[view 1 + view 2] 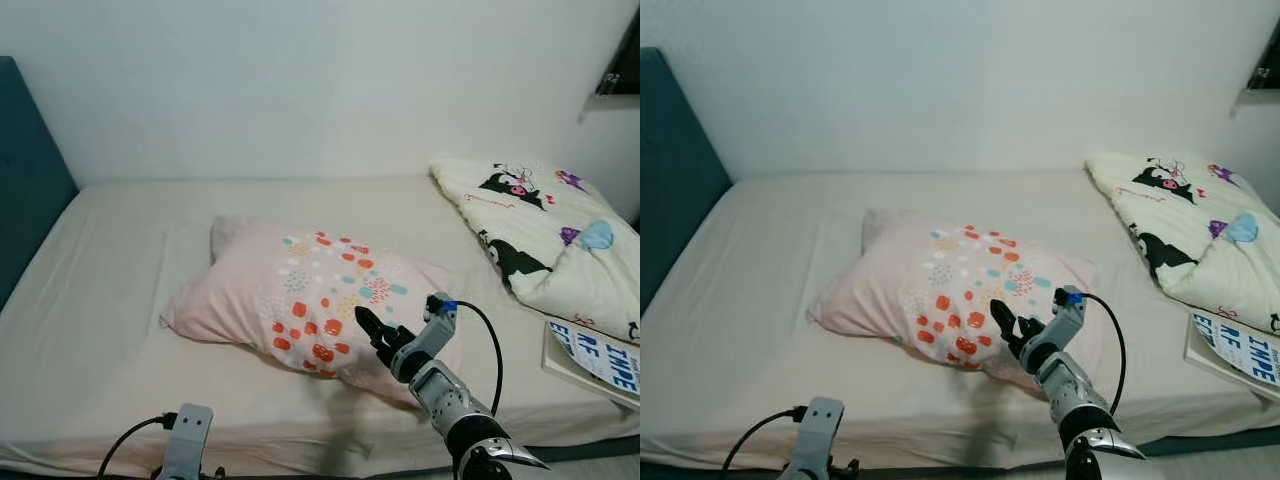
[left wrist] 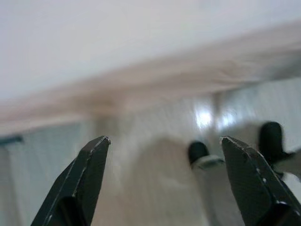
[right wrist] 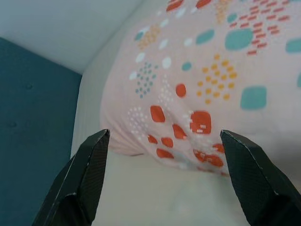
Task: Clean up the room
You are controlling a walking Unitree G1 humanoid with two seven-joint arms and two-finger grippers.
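A pale pink pillow (image 1: 310,300) with orange and teal spots lies in the middle of the beige bed (image 1: 110,290). My right gripper (image 1: 372,330) is open, raised over the pillow's near edge, its fingers pointing at the spotted patch (image 3: 188,117). The left arm (image 1: 185,440) hangs low below the bed's front edge; its gripper (image 2: 164,146) is open over pale floor beside the bed's side.
A folded cream blanket (image 1: 540,230) with cartoon prints lies at the bed's right end. A white book (image 1: 595,360) with blue lettering sits near the right front corner. A teal headboard (image 1: 30,180) stands at the left. The white wall (image 1: 320,80) runs behind.
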